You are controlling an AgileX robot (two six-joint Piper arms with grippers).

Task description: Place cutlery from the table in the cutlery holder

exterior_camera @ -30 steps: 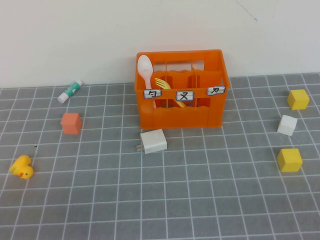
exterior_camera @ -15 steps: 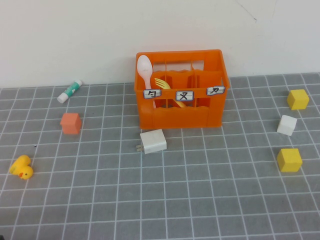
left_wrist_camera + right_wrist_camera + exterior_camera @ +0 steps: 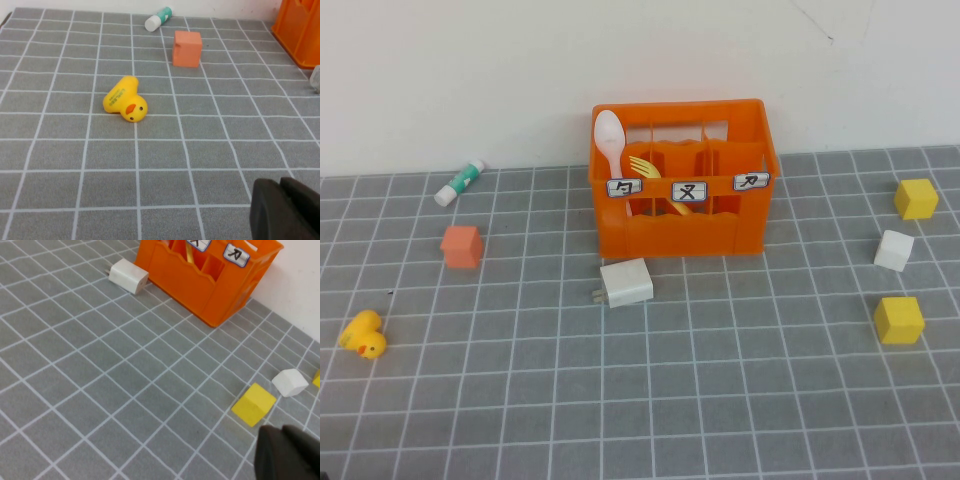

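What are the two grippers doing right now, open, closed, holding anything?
Left gripper: closed, holding nothing, well above the table near the yellow duck.
Right gripper: closed, holding nothing, near the yellow cube.

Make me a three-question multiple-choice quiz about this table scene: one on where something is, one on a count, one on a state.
1. Where is the white plastic spoon?
A. Flat on the grey gridded table
B. Standing in the bright orange plastic crate's left compartment
C. Held by a pincer

2. How many yellow cubes lie on the table?
A. One
B. Two
C. Four

3. How are the two pincers?
A. Both shut, empty
B. Both wide open
C. Each gripping a cube

Answers: 1 B, its bowl rises above the crate's left corner, beside the yellow plastic fork. 2 B, a far one and a near one. 3 A, the left pincer and right pincer hover well above bare table, closed, holding nothing.
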